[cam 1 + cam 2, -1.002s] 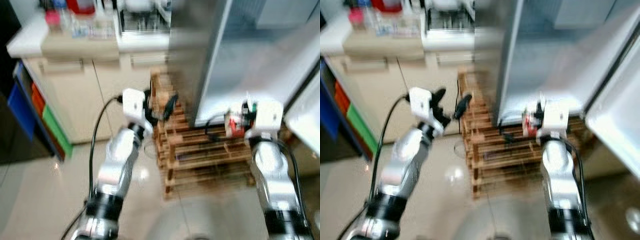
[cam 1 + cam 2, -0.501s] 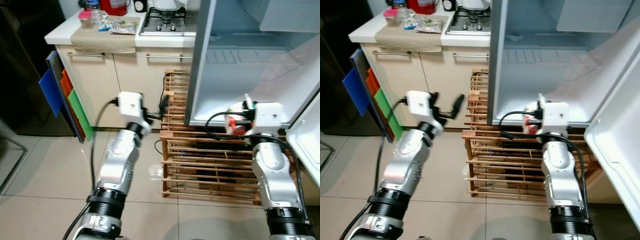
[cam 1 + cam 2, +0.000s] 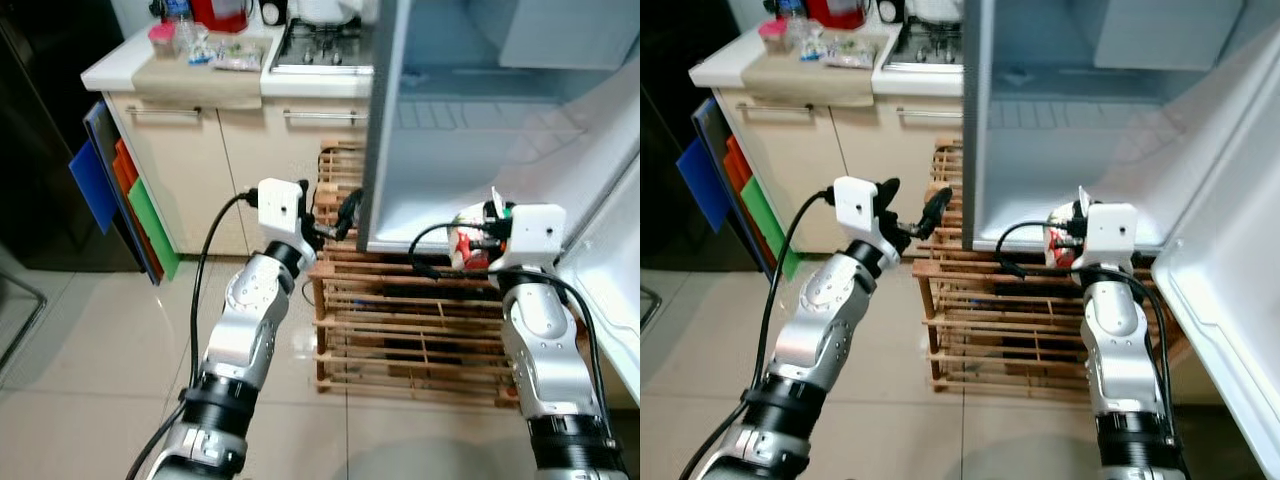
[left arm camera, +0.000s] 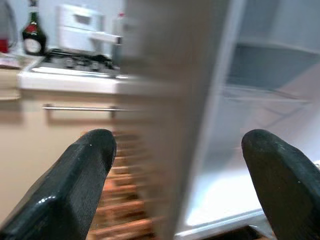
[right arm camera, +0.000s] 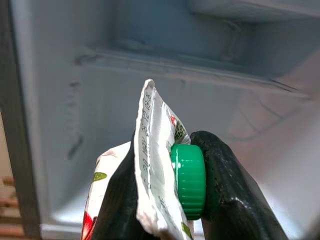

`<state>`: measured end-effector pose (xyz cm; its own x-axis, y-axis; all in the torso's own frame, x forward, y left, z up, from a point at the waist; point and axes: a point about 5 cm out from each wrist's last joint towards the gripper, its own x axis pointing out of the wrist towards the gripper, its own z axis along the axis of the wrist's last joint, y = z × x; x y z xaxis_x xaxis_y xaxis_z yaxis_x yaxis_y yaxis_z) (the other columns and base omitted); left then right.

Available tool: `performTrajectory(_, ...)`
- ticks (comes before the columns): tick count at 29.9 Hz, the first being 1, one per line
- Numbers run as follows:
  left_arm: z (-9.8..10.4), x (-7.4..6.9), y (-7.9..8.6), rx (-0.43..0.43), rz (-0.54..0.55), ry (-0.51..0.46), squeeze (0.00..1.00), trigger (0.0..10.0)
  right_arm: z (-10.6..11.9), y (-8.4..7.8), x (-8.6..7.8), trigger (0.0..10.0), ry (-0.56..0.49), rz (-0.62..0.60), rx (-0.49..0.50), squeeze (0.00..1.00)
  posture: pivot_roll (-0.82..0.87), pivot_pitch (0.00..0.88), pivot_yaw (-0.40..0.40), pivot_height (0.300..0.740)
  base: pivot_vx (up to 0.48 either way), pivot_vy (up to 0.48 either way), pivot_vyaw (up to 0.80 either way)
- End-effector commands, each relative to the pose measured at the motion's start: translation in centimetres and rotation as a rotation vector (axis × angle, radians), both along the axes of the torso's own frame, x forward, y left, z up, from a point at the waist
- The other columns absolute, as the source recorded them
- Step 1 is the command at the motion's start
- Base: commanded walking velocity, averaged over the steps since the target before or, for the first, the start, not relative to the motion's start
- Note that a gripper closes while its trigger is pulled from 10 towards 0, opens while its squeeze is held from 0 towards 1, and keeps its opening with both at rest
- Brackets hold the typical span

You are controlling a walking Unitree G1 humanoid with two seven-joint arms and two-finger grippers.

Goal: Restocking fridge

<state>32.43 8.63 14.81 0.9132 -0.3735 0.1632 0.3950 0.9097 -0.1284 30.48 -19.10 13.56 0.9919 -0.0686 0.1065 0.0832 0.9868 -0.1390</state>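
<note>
Fingers of right gripper (image 5: 170, 200) clamped on green-capped carton (image 5: 155, 175) before open fridge (image 3: 480, 130) — left gripper (image 3: 335, 215) spread wide, empty.

two silver arms, each a run of rounded metal segments joined by black ribbed collars at the elbow. a white box-shaped wrist housing tops each: left arm (image 3: 245, 330), right arm (image 3: 540, 340). black cables loop from each housing down along the forearm. the left gripper (image 3: 912, 212) and right gripper (image 5: 175, 200) carry long, glossy black fingers (image 4: 80, 175) with rounded tips.
</note>
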Motion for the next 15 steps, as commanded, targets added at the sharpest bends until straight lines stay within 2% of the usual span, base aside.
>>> performTrajectory(1, 0.59, 0.26, -0.59, 0.004, 0.001, -0.019, 0.00, 10.0, 0.37, -0.77, -0.03, 10.0, -0.010, -0.022, -0.009, 0.00, -0.20, 0.000, 0.012, 0.732, 0.000, 0.000, 0.00)
performTrajectory(2, 0.49, 0.44, -0.45, 0.025, 0.017, -0.015, 0.00, 10.0, 0.41, -0.78, 0.00, 10.0, -0.011, -0.021, -0.010, 0.00, -0.20, 0.000, 0.012, 0.732, 0.000, 0.000, 0.00)
performTrajectory(11, 0.77, 0.17, -0.92, 0.011, -0.020, -0.028, 0.00, 10.0, 0.38, -0.72, 0.12, 10.0, -0.007, -0.017, -0.011, 0.00, -0.20, 0.000, 0.011, 0.732, 0.000, 0.000, 0.00)
performTrajectory(12, 0.83, 0.14, -1.07, 0.032, -0.025, -0.039, 0.00, 10.0, 0.40, -0.71, 0.17, 10.0, -0.007, -0.016, -0.012, 0.00, -0.20, 0.000, 0.009, 0.732, 0.000, 0.000, 0.00)
performTrajectory(15, 0.92, 0.02, -1.26, 0.012, -0.042, -0.043, 0.00, 10.0, 0.41, -0.62, 0.28, 10.0, -0.006, -0.014, -0.013, 0.00, -0.20, 0.000, 0.009, 0.732, 0.000, 0.000, 0.00)
